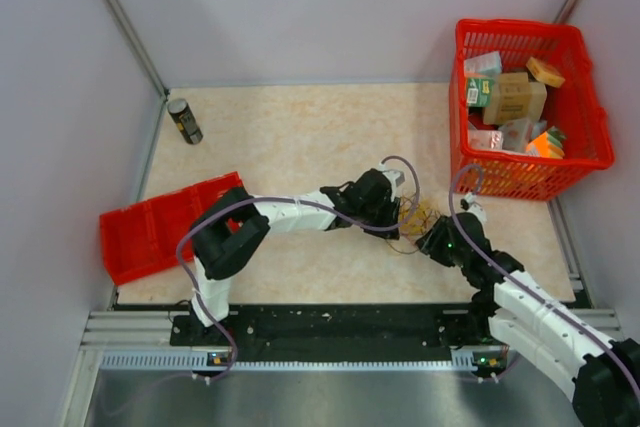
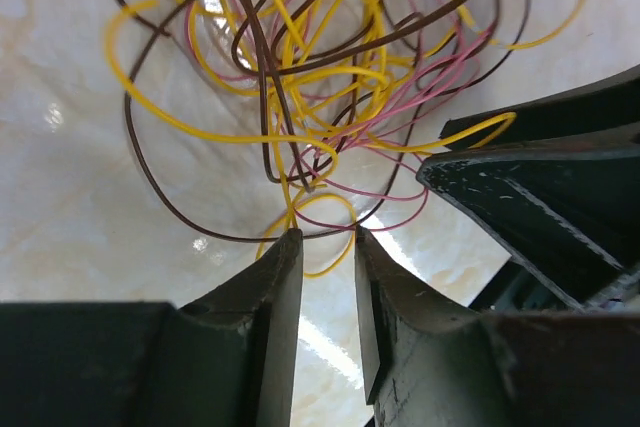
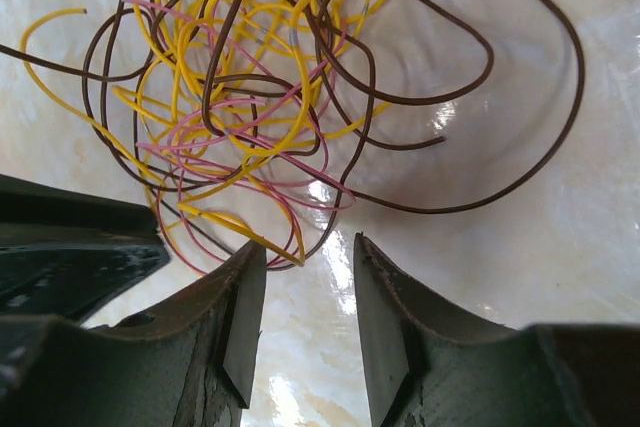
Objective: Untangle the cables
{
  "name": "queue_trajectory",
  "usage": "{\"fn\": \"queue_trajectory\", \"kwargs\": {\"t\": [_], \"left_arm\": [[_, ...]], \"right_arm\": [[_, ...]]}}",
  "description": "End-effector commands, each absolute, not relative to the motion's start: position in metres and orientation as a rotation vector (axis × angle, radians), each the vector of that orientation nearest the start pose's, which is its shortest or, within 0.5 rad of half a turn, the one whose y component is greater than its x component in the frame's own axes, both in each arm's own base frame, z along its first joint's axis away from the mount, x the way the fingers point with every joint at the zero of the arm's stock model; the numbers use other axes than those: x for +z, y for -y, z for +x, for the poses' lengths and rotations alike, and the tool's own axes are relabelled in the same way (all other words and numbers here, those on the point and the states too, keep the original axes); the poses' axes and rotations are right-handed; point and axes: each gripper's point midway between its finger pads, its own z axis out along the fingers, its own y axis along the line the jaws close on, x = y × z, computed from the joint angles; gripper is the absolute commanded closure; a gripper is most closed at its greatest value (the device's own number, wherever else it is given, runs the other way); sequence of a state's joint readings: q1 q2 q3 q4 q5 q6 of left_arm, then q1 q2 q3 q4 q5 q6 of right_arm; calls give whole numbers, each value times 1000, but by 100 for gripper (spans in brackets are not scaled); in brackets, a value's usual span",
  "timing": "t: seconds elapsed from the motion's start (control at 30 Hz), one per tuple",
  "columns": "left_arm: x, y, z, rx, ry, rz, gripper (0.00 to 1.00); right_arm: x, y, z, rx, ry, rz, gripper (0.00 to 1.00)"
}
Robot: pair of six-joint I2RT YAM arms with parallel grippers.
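Note:
The cables lie on the table as a loose tangle of thin yellow, dark brown and pink wires, between my two grippers. My left gripper touches the tangle's left side. In the left wrist view its jaws stand narrowly apart, and a yellow loop of the cables dips just between the tips, unclamped. My right gripper sits at the tangle's lower right. In the right wrist view it is open, with a yellow wire end of the cables lying at its tips.
A red basket full of small boxes stands at the back right. A flat red tray lies at the left edge and a dark can stands at the back left. Grey walls enclose the table.

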State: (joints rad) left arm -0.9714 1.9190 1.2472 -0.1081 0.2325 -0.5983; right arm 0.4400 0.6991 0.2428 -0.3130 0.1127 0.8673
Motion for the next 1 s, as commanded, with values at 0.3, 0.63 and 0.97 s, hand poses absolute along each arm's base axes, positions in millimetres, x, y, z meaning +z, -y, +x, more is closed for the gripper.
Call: {"fn": "queue_trajectory", "kwargs": {"t": [0.3,0.63,0.97], "left_arm": [[55,429,218,-687,-2475,667,55],[51,431,221,-647,-2471,651,56],[107,432,214,-777,-2369,631,100]], "right_arm": [[41,-132,218,611,-2347,451,55],[44,-137,218,646,-2334,422,54],[42,-138,218,640,-2347,420,56]]}}
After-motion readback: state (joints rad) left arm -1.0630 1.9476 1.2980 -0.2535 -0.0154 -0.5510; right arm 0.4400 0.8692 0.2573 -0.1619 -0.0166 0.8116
